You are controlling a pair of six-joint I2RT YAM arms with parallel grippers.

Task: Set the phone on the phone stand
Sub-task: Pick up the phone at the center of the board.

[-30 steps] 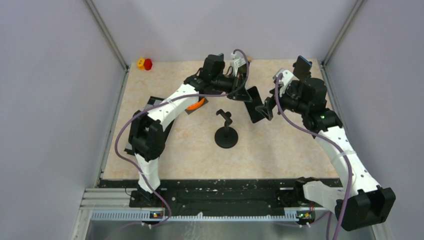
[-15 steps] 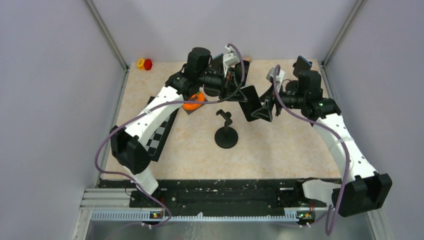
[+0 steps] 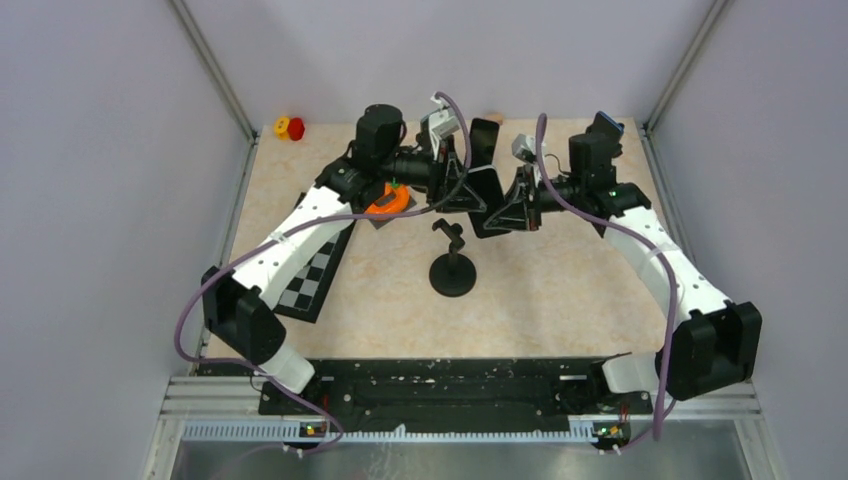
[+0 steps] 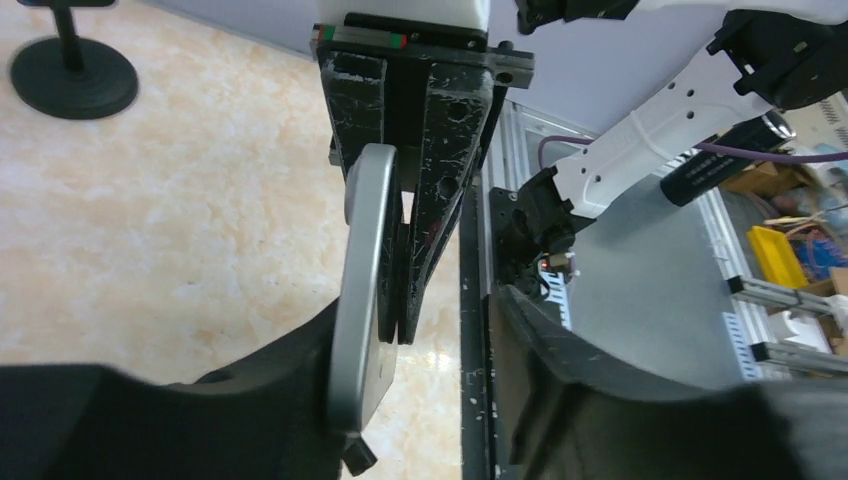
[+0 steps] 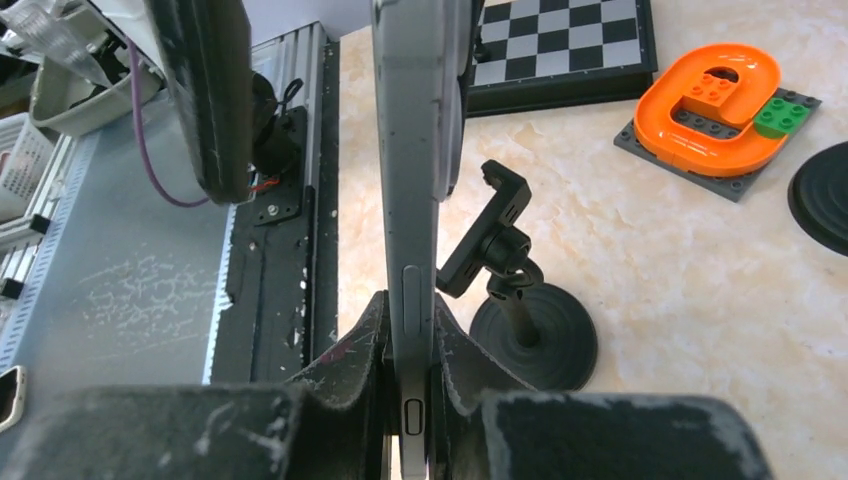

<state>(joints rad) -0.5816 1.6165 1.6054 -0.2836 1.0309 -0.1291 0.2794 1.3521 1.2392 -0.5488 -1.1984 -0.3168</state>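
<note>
The phone (image 3: 485, 205) is a dark slab with a grey rim, held on edge in the air just above and right of the black phone stand (image 3: 452, 262). My right gripper (image 3: 510, 200) is shut on it; in the right wrist view both pads clamp the phone (image 5: 415, 200) at the right gripper (image 5: 410, 370), with the stand (image 5: 505, 260) just beyond. My left gripper (image 3: 462, 185) meets it from the left and stands open. In the left wrist view the phone (image 4: 360, 270) lies against one finger, the other finger (image 4: 530, 330) well apart.
An orange toy-brick piece on a grey plate (image 3: 388, 200) and a chessboard (image 3: 312, 275) lie left of the stand. A red-and-yellow button (image 3: 290, 127) sits at the far left corner. A second black disc (image 5: 825, 195) shows at the right wrist view's edge.
Both arms have drawn together over the stand. The right gripper has shut on the phone, and the left jaws have opened off it.
</note>
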